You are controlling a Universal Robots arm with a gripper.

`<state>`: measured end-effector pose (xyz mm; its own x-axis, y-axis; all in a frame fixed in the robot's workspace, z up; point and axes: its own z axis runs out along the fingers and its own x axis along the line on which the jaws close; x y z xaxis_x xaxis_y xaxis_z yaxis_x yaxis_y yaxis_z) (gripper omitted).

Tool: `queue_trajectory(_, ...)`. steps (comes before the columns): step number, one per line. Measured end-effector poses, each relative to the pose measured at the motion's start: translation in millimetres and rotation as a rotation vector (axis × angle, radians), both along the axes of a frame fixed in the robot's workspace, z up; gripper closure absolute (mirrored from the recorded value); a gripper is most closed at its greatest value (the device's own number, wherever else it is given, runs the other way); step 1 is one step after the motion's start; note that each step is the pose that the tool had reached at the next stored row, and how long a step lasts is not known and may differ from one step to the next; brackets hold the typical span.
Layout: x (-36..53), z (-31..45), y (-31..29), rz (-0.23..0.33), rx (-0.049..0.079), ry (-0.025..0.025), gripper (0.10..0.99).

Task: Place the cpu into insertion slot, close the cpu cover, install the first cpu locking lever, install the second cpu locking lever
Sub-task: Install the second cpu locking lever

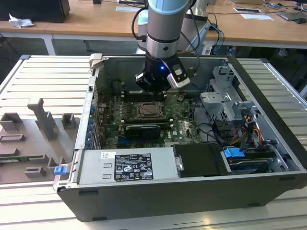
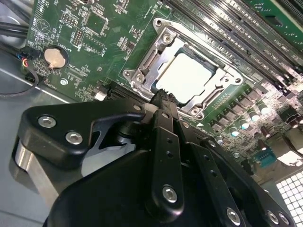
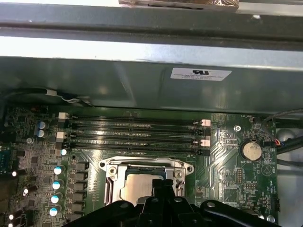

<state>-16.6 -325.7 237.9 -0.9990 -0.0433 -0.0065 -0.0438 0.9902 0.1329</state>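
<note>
Pale beige-silver, the flat square cpu (image 2: 189, 75) is already sitting in the dark metal-rimmed insertion slot (image 2: 226, 84) (silvery cover frame (image 2: 163, 47) down); the black gripper (image 2: 163, 97), fingers pinched together, is hovering just beside it, presumably for the levers.

Wooden desks (image 1: 96, 21) behind slatted metal table (image 1: 43, 81)

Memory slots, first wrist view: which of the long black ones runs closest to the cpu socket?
The last memory slot of the parallel black row, the one lying right beside the silvery cpu cover. The others lie beyond it, toward the grey case wall.
</note>
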Motion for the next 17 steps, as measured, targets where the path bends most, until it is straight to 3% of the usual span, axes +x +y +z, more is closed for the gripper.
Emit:
queue_trajectory(8, 0.0, 0.0, -6.3, 0.0, 0.0, 0.0, 0.98)
queue_trajectory(17, 0.0, 0.0, -25.4, 0.0, 0.0, 0.0, 0.98)
